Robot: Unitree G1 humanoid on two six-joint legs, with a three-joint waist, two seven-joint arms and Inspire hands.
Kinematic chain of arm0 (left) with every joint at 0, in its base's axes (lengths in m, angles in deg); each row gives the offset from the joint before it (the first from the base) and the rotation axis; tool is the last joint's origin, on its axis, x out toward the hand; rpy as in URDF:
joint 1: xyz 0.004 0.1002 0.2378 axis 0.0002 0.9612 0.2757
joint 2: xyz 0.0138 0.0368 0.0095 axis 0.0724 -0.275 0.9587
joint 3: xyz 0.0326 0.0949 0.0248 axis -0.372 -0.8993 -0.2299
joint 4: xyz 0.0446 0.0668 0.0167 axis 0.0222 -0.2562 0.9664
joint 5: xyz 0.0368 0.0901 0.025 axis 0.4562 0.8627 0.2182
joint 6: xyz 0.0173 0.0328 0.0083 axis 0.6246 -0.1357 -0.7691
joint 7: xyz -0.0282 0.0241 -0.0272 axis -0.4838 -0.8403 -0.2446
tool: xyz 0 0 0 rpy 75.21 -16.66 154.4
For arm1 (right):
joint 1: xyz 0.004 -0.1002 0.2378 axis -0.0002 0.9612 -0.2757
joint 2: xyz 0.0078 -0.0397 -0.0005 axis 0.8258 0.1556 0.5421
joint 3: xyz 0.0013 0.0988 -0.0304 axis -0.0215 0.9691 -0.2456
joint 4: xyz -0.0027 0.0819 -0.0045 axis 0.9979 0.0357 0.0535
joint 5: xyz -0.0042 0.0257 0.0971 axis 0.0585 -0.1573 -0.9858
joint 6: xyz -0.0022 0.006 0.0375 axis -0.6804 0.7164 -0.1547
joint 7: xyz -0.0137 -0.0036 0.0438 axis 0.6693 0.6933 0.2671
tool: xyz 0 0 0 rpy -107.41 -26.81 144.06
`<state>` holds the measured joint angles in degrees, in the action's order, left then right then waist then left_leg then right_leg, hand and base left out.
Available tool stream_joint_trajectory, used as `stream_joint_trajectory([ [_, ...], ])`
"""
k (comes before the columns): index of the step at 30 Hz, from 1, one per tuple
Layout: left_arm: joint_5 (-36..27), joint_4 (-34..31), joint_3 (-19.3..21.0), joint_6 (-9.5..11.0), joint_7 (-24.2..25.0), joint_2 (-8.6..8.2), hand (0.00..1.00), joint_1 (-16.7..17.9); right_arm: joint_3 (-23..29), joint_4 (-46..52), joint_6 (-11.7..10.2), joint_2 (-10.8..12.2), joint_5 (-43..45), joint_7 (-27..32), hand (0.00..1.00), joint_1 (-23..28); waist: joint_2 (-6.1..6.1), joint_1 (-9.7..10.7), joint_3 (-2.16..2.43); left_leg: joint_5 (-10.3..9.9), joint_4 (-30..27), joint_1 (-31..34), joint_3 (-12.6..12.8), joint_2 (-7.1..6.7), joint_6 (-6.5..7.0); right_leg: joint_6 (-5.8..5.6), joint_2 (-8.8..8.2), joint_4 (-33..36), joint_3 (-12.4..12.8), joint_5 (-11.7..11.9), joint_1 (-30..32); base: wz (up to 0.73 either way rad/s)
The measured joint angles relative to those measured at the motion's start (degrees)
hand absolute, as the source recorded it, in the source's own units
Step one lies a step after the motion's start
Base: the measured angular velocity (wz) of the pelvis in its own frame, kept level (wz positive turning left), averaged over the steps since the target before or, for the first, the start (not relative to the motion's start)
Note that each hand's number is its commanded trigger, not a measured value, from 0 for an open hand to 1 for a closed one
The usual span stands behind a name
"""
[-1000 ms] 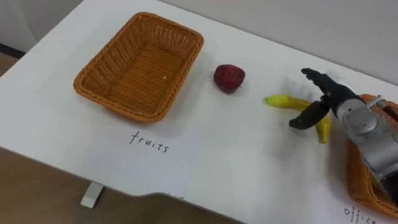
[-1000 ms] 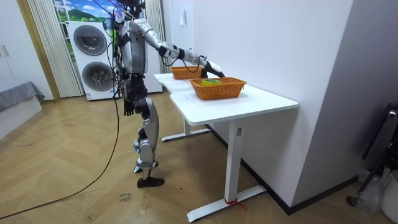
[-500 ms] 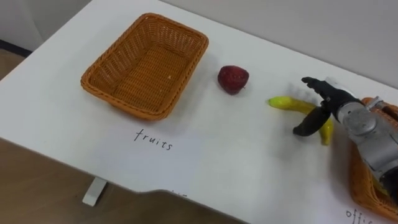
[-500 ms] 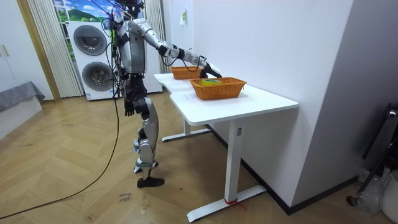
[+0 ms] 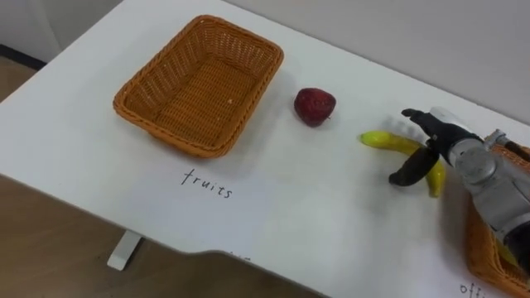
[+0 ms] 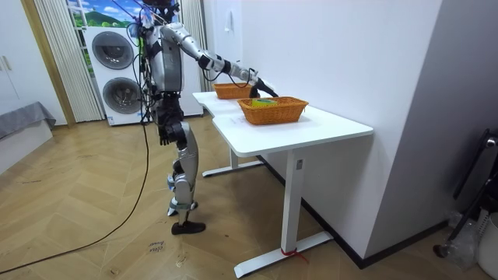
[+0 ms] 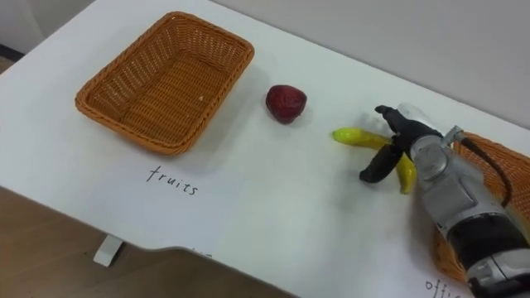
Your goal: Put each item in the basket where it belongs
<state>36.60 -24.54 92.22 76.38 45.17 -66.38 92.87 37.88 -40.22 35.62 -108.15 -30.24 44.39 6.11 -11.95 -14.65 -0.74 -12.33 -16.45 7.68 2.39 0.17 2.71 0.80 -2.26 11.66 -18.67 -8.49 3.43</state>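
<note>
**Right hand spread over the banana, not clenched**

Found the right hand low over the right part of the white table, released. Noted its fingers held straight past the far side of the banana, and the dark thumb angled down on the near side. Cannot confirm contact with the banana, though it looks close to touching.

Noted the banana lying flat on the table, one end poking out below the palm, just beside the right-hand wicker basket. Located a red fruit left of the banana and apart from it, between the banana and the left wicker basket. Recorded a handwritten paper label just in front of that basket.

From the room view, saw the robot standing upright at the table's edge with its right arm stretched over the top. Saw the left hand hanging by the hip, state not readable. Noted stacked washing machines behind.
</note>
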Motion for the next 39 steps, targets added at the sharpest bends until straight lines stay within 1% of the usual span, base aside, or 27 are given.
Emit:
stream_joint_trajectory([
  [11,0.01,0.0,0.0,-0.11,0.01,0.03,0.0,0.05,-0.03,0.0,0.11,0.0,0.3,-1.06,0.0,0.0,0.06,-0.38,-0.1,0.0,-0.17,0.12,-0.06,0.01,0.0,0.02,0.01,-0.01,-0.05,0.08,0.0,0.0],
  [12,0.01,0.0,0.06,-0.11,0.01,0.04,0.0,0.03,-0.03,0.0,0.13,0.0,0.35,-1.09,0.0,0.0,-0.06,-0.47,-0.01,0.0,-0.17,0.11,-0.03,0.02,0.0,0.02,0.02,0.0,-0.01,0.09,0.0,0.0],
  [13,0.02,0.0,0.06,-0.11,0.02,0.07,0.0,0.02,-0.03,0.0,0.14,0.0,0.35,-1.11,0.0,0.0,0.01,-0.53,-0.07,0.0,-0.16,0.12,-0.01,0.02,0.0,0.02,0.01,0.0,-0.01,0.09,0.01,0.0],
  [19,0.01,0.16,-0.02,-0.09,0.2,0.73,0.0,-0.27,-0.26,-0.01,0.13,0.0,0.36,-2.94,0.0,0.0,-0.4,-1.57,-0.13,0.0,-0.11,0.16,0.04,0.03,-0.01,0.03,0.03,0.0,-0.01,0.11,0.11,0.0],
  [21,0.01,0.3,0.0,-0.09,0.22,0.89,0.0,-0.25,-0.62,0.0,0.13,0.0,0.37,-3.31,0.0,0.01,-0.56,-1.65,-0.17,0.0,-0.11,0.25,0.0,0.02,-0.01,0.01,0.03,0.0,-0.04,0.13,0.12,0.0],
  [23,0.0,0.5,0.0,-0.09,0.24,1.04,0.0,-0.26,-0.8,0.0,0.13,0.0,0.72,-3.56,0.0,-0.01,-0.78,-1.7,-0.03,0.0,-0.28,0.81,-0.03,0.03,0.0,0.02,0.02,0.0,-0.13,0.22,0.54,0.0],
  [26,0.0,0.63,-0.01,-0.07,0.25,1.09,0.0,-0.23,-0.96,-0.01,0.07,0.0,2.38,-3.7,0.0,-0.02,-0.74,-1.64,-0.07,0.01,-0.39,0.78,-0.11,-0.01,0.01,0.02,-0.02,-0.02,-0.42,0.33,0.5,0.0],
  [28,0.08,1.49,0.0,0.21,0.27,1.1,0.0,-0.6,-0.97,-0.02,0.06,0.0,2.42,-4.45,0.0,-0.03,-0.73,-1.59,-0.08,0.01,-0.42,0.87,-0.21,-0.03,0.01,0.01,-0.1,-0.01,-0.88,0.35,0.55,0.0],
  [29,0.2,2.08,0.0,0.13,0.37,1.1,0.0,-0.93,-0.97,-0.01,0.07,0.0,2.4,-5.24,0.0,-0.05,-0.73,-1.57,-0.08,0.01,-0.44,0.98,-0.29,-0.03,0.01,0.03,-0.15,-0.01,-1.58,0.38,0.55,0.0],
  [34,0.48,2.34,-0.01,-0.1,1.72,1.12,0.0,-1.17,-1.18,0.28,0.25,-0.09,2.54,-8.95,0.0,-0.51,-0.67,-1.73,-0.13,0.0,-0.51,1.26,-0.4,0.0,0.01,0.06,-0.13,-0.04,-1.73,0.43,0.73,0.0],
  [39,0.43,2.9,-0.01,-0.71,2.34,1.3,0.0,-1.45,-1.23,0.79,0.28,-0.94,2.47,-12.21,0.0,-0.52,-0.53,-1.75,-0.23,0.01,-0.48,1.25,-0.59,0.0,0.0,0.06,-0.08,-0.13,-1.8,0.43,0.7,0.0],
])
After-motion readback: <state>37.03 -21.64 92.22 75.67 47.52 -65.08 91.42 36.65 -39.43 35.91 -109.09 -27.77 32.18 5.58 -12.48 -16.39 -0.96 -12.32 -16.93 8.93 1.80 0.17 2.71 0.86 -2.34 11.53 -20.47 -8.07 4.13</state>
